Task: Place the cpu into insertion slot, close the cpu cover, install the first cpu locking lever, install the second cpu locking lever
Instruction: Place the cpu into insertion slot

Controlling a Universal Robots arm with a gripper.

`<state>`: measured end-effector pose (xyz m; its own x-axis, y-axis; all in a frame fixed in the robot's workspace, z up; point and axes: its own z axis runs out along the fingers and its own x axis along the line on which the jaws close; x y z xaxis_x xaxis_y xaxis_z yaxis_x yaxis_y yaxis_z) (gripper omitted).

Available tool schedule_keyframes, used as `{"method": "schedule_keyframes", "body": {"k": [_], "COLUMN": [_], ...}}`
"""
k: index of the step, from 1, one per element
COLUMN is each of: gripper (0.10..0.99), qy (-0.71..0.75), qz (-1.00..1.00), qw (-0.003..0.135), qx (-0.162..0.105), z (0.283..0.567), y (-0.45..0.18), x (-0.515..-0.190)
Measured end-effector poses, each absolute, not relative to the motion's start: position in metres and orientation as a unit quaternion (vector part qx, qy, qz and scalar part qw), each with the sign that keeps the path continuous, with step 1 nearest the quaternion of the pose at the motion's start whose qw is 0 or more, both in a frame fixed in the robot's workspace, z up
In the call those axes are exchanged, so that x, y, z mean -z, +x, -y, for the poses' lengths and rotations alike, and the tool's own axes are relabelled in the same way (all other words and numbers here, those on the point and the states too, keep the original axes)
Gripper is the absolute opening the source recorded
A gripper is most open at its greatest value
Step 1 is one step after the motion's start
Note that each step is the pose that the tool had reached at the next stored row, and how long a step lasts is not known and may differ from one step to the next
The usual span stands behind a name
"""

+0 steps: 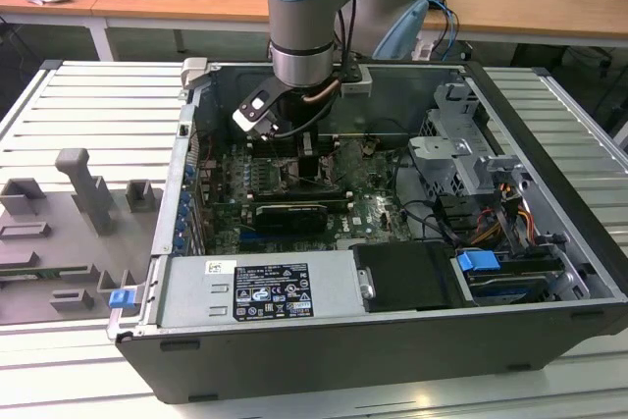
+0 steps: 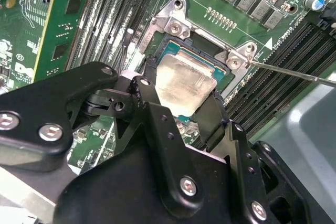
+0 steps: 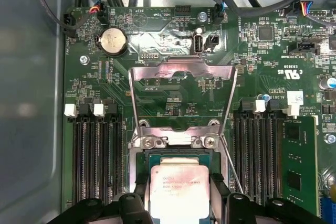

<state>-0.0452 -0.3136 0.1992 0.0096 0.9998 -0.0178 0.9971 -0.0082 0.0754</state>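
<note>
Green circuit board lies under the tool in both wrist views, and in the middle of it we see the insertion slot, a dark square socket with a silvery rim. The cpu is right over that slot, its dull metal top facing up and its edges lined up with the socket. We cannot tell whether it is fully seated or a touch above the contacts.

The gripper is pinching the cpu. Its black fingers press against two opposite sides of the chip, one on each side. The first wrist view shows the same grip from above, with the cpu between the two finger tips of the gripper.

The cpu cover stands open – a thin silvery frame with a cut-out centre, hinged at the edge of the slot and swung up away from the chip. A thin wire locking lever juts out from one corner of the socket, unlatched; we see it again in the first wrist view, running beside the chip. Long black memory slots flank the socket on both sides, and a coin cell sits beyond the open cover.

In the exterior view the arm reaches down into an open computer case that lies on a ribbed metal table – the gripper is low over the board.
</note>
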Motion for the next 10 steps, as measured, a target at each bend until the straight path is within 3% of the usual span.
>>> {"method": "schedule_keyframes", "body": {"k": [5, 6, 7, 10], "gripper": [0.541, 0.549, 0.616, 0.616], "qy": [0.710, 0.710, 0.710, 0.710], "qz": [-0.703, -0.703, -0.703, -0.703], "qw": [0.033, 0.033, 0.033, 0.033], "qx": [-0.020, -0.020, -0.020, -0.020], "z": [0.3135, 0.3135, 0.3135, 0.3135], "y": [-0.0452, -0.0451, -0.0452, -0.0452], "x": [-0.1990, -0.1988, -0.1988, -0.2020]}}
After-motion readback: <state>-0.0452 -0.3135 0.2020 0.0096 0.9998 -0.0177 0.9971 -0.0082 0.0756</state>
